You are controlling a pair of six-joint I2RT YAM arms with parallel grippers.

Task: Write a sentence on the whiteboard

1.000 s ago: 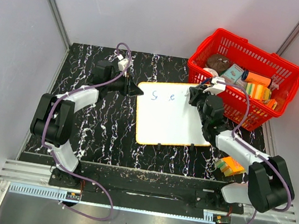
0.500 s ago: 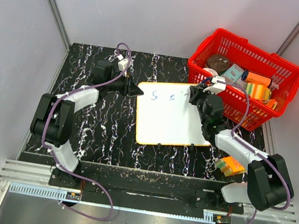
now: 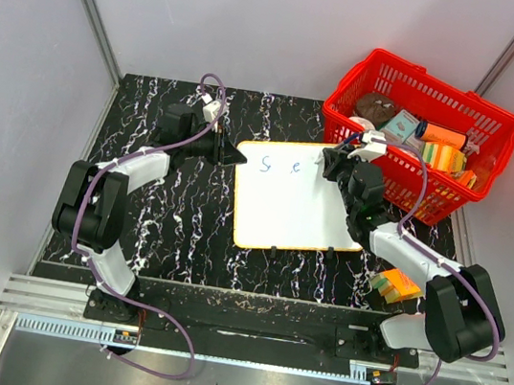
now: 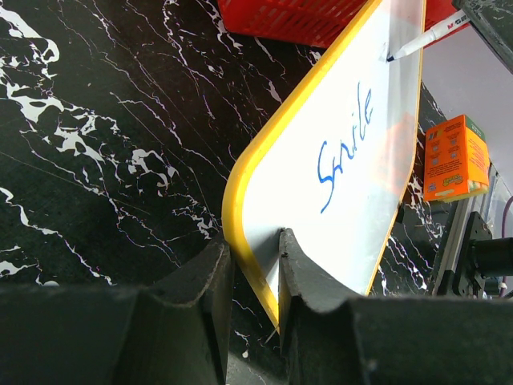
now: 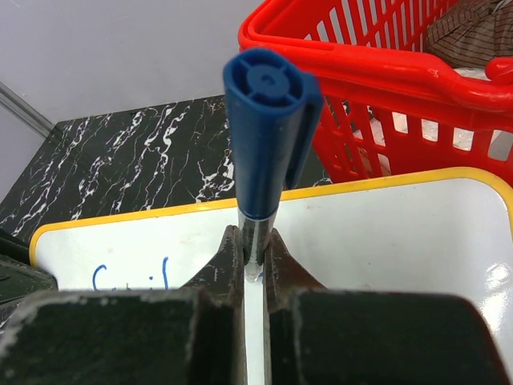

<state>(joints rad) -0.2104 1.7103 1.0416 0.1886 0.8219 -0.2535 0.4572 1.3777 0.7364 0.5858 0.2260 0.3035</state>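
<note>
The whiteboard (image 3: 300,199) lies mid-frame on the black marble table (image 3: 165,227), just left of the red basket (image 3: 456,89). The left gripper (image 4: 255,265) pinches its yellow edge. The right gripper (image 5: 252,249) is clamped on a blue-capped marker (image 5: 264,120), its tip at the board's upper right. The sentence (image 4: 346,144) reads only "Smile".

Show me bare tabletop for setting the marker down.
Free: the table strip between whiteboard and the near edge, and the far strip between left gripper and basket. Crowded: right side, with right gripper, marker, orange box.
</note>
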